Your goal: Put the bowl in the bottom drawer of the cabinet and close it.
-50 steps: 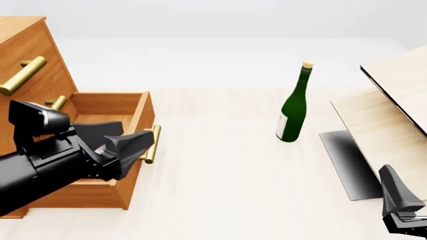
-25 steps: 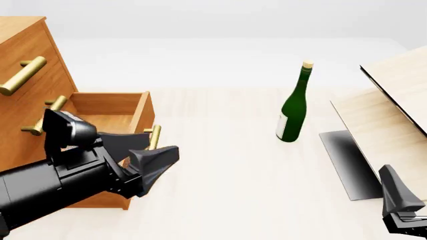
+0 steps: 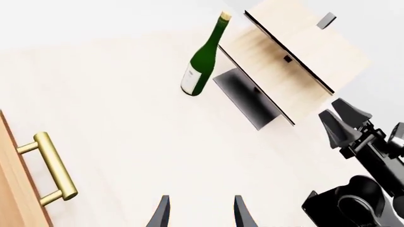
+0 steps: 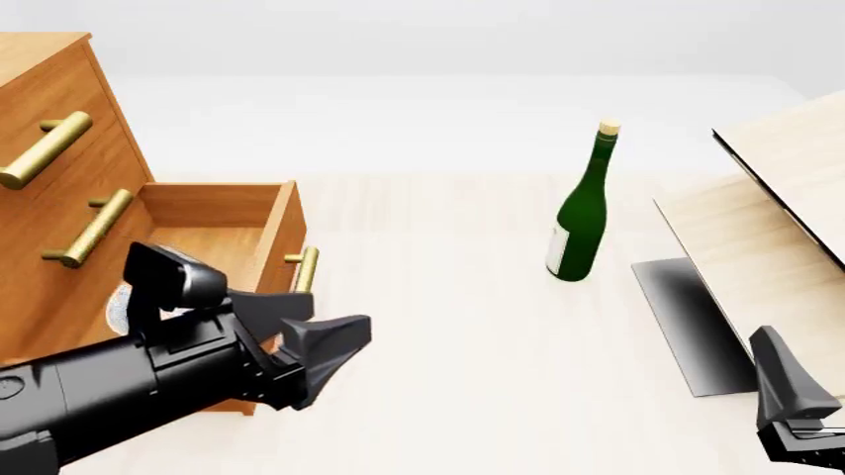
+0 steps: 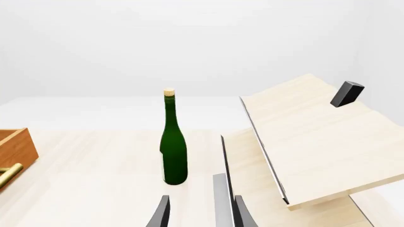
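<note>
Orange-brown cabinet [image 4: 53,119], bottom drawer [image 4: 251,247] pulled out; bowl [image 4: 119,309] inside it, just behind the left end effector [image 4: 330,346], which is released and empty beside the drawer front. Green bottle [image 4: 579,223] upright on bench [image 4: 436,297], well ahead. Right end effector [image 5: 198,213] released, empty, near pale panels [image 4: 779,218].

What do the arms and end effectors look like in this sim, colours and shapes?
Both arms are matte black and blocky, with no visible cables or markings. The left arm has a boxy grey-black module on top near its wrist. The left end effector and right end effector have dark, tapered, pointed fingers.
</note>
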Robot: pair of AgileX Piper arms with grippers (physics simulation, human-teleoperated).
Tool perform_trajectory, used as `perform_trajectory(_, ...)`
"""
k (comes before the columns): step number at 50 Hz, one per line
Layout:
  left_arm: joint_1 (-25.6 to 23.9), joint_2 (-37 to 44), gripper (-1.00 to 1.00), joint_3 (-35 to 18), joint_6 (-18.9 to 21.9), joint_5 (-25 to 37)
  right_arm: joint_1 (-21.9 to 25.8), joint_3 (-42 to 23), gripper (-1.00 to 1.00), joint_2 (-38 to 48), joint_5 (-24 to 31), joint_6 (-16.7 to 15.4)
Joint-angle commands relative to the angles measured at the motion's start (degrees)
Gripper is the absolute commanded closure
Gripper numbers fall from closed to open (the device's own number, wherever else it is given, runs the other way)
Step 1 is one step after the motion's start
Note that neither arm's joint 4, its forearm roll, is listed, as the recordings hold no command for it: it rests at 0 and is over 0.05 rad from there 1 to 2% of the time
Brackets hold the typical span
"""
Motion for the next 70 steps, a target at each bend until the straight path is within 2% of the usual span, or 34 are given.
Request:
perform_trajectory(1,-0.1,2.1,-1.0,1.4,-2.5,-1.5,0.0,0.0,-1.0,0.0,0.0,0.0)
perform_trajectory(10,-0.2,4.4,-1.0,2.2,-4.4,-3.0,0.0,0.0,-1.0,0.0,0.0,0.0)
perform_trajectory(15,-0.3,7.3,-1.0,3.1,-6.8,-4.6,0.0,0.0,-1.0,0.0,0.0,0.0)
perform_trajectory(22,-0.2,8.2,-1.0,3.6,-7.4,-5.5,0.0,0.0,-1.0,0.0,0.0,0.0)
perform_trajectory(32,3.2,10.5,-1.0,6.1,-10.7,-7.5,0.0,0.0,-1.0,0.0,0.0,0.0)
perform_trajectory(70,13.2,11.2,-1.0,9.3,-11.4,-8.0,0.0,0.0,-1.0,0.0,0.0,0.0)
